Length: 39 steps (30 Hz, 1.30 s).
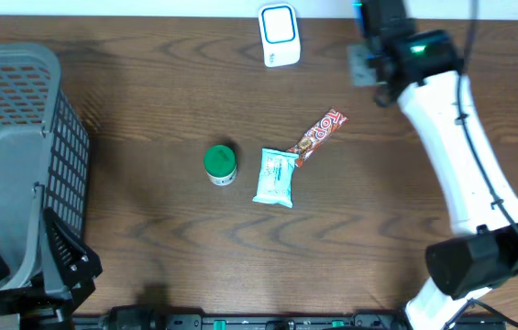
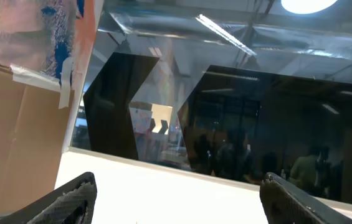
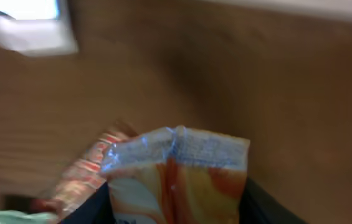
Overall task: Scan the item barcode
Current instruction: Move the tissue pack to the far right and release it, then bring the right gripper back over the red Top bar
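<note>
In the right wrist view an orange-and-white packet (image 3: 176, 165) with a silvery crimped top edge sits between my right gripper's (image 3: 176, 202) dark fingers, which are shut on it. Overhead, that gripper (image 1: 373, 69) hangs over the table's far right, with the packet's pale end (image 1: 361, 64) showing beside it. The white scanner (image 1: 279, 35) with a blue-ringed window stands at the far edge, left of the gripper; it also appears as the blurred scanner (image 3: 26, 25). My left gripper (image 2: 179, 193) is open and empty, pointing up at the room.
A green-lidded jar (image 1: 220, 163), a teal wipes pack (image 1: 275, 176) and a red candy bar (image 1: 318, 136) lie mid-table. A grey mesh basket (image 1: 20, 119) fills the left side, with the left arm (image 1: 57, 261) at its near end.
</note>
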Available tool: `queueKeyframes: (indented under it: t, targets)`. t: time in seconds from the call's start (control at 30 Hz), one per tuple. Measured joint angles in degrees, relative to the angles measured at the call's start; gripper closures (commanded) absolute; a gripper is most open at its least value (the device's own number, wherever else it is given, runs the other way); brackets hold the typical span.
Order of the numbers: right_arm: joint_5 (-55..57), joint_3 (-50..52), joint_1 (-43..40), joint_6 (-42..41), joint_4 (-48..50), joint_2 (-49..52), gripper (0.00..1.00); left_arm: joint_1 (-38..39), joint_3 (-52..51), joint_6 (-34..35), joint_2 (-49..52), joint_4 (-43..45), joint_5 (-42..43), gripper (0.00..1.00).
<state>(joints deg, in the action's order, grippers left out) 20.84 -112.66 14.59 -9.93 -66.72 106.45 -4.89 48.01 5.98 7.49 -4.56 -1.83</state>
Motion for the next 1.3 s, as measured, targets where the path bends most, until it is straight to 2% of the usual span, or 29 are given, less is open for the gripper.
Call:
queueKeyframes:
  t: [0.17, 0.27, 0.37, 0.47, 0.6, 0.63, 0.67, 0.7, 0.73, 0.93, 1.07, 1.17, 1.3]
  targets:
    - [2.3, 3.3, -13.2, -1.5, -3.0, 2.0, 0.53, 0.0, 0.0, 0.0, -1.4, 0.0, 0.0, 0.16]
    - [3.3, 7.3, -23.4, -2.9, 0.9, 4.7, 0.53, 0.0, 0.0, 0.0, -2.8, 0.0, 0.0, 0.16]
    - [3.2, 9.9, -29.0, -4.7, 3.5, 6.4, 0.53, 0.0, 0.0, 0.0, -3.1, -0.2, 0.0, 0.16]
    - [3.3, 13.0, -36.3, -7.1, 7.6, 10.1, 0.48, 0.0, 0.0, 0.0, -3.1, -0.6, 0.0, 0.16]
    - [3.2, 15.6, -42.1, -7.9, 11.4, 14.6, 0.47, 0.0, 0.0, 0.0, -3.1, -1.8, 0.0, 0.16]
    - [3.0, 15.7, -43.5, -8.1, 12.1, 16.1, 0.4, 0.0, 0.0, 0.0, -3.1, -2.1, 0.0, 0.16]
    - [2.9, 15.7, -44.4, -8.2, 12.6, 17.0, 0.17, 0.0, 0.0, 0.0, -3.1, -2.4, 0.0, 0.16]
    - [2.3, 15.8, -45.5, -8.5, 13.2, 18.0, 0.01, 0.0, 0.0, 0.0, -3.1, -2.7, 0.0, 0.16]
    - [1.6, 15.8, -46.9, -8.7, 13.5, 19.3, 0.01, 0.0, 0.0, 0.0, -3.1, -2.9, 0.0, 0.16]
    - [-6.4, 16.0, -49.3, -9.3, 12.3, 19.6, 0.01, 0.0, -0.1, 0.0, -3.1, -2.9, 0.0, 0.16]
    - [-12.0, 16.0, -48.6, -12.5, 9.7, 17.7, 0.01, 0.0, -0.4, 0.0, -3.1, -2.9, 0.0, 0.16]
    - [-14.3, 16.0, -45.5, -15.1, 9.3, 12.3, 0.01, 0.0, -0.5, 0.0, -3.1, -2.6, 0.0, 0.16]
    - [-14.1, 15.9, -35.3, -19.4, 9.6, 0.3, 0.01, 0.0, -0.7, 0.0, -3.1, 1.5, 0.0, 0.16]
